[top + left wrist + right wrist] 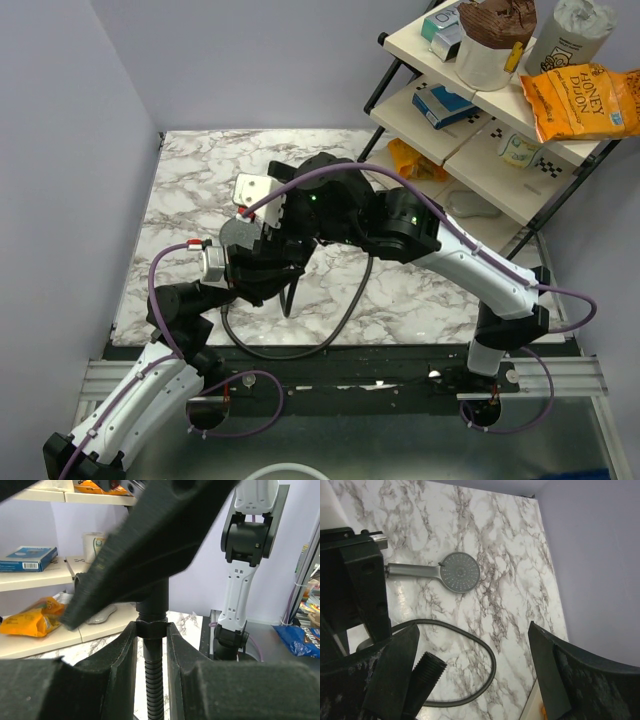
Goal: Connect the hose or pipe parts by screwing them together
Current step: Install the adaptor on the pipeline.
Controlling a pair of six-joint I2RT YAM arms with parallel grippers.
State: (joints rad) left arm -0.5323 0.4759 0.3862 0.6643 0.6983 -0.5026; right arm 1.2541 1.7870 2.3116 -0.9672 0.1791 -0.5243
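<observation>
My left gripper (pixel 151 626) is shut on the black end nut (pixel 150 629) of the ribbed black hose (pixel 154 680), which hangs down between its fingers. Above the nut a short threaded black stub (pixel 152 611) rises. The hose (pixel 345 318) loops over the marble table. The grey shower head (pixel 460 571) lies flat on the marble, face up, with its handle (pixel 412 570) pointing to the front; the arms hide part of it in the top view. My right gripper (pixel 472 630) stands wide open above the table, with a black threaded pipe tip (pixel 427 667) next to its left finger (pixel 395 665) and nothing gripped.
A slanted shelf (pixel 470 150) at the back right carries an orange snack bag (pixel 580 100), a blue box (pixel 443 105) and a tub (pixel 490 45). Lilac walls close the left and back. Both arms cross over the marble table (pixel 190 170) at its middle.
</observation>
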